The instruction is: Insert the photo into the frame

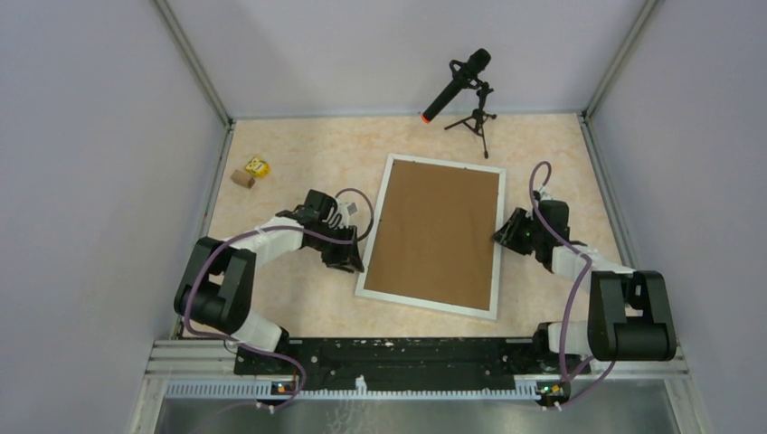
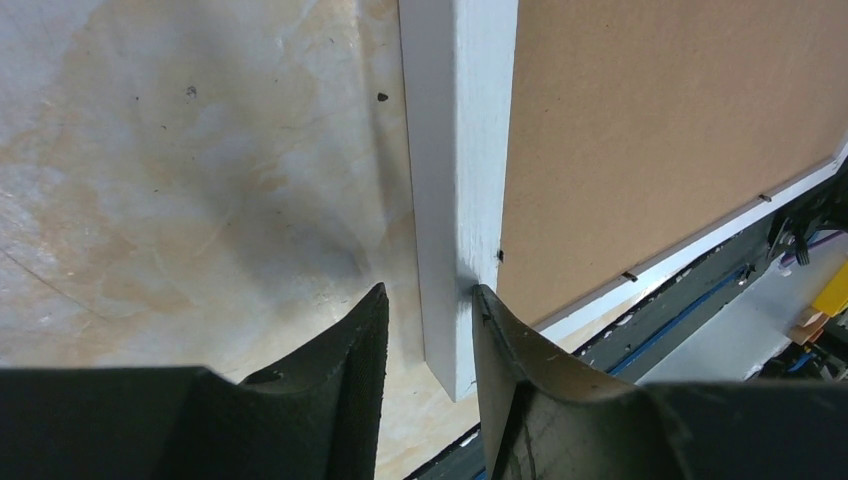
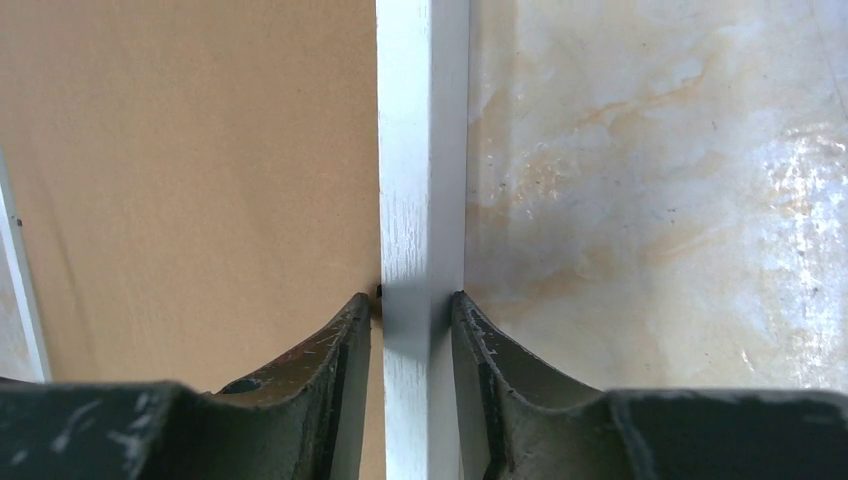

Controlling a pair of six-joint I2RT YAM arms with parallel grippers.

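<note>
Observation: frame point(image 1: 427, 305) lies flat on the table point(image 1: 298, 307), back side up, with the brown backing board point(image 1: 436, 235) filling its opening. It sits between the two sets of fingers, one long rail at each. Left gripper point(image 1: 353, 262) is at the rail near the frame's near corner. In the left wrist view the left gripper point(image 2: 428, 298) straddles the white moulding of the frame point(image 2: 455, 150). The board-side finger point(image 2: 510, 350) touches the rail's inner edge where the backing board point(image 2: 660, 130) begins. The table-side finger point(image 2: 355, 370) stands off the rail, with a strip of table point(image 2: 200, 150) showing between them, so the fingers are apart and not clamped. Right gripper point(image 1: 500, 237) is at the opposite rail, about mid-length. In the right wrist view the right gripper point(image 3: 410, 298) also has the frame point(image 3: 422, 150) running between its fingers. The table-side finger point(image 3: 490, 370) meets the rail's outer edge. The board-side finger point(image 3: 335, 370) sits just beside the inner edge, next to a small dark tab point(image 3: 380, 291), with a thin sliver of backing board point(image 3: 190, 150) between. Cannot tell whether this pair is pressing or only closely bracketing the rail. Well beyond both sets of fingertips, at the far side of the table, stands a microphone point(image 1: 457, 84) on a small tripod. A yellow block point(image 1: 257, 166) and a brown block point(image 1: 241, 178) lie beyond the left fingers, apart from the frame.
</note>
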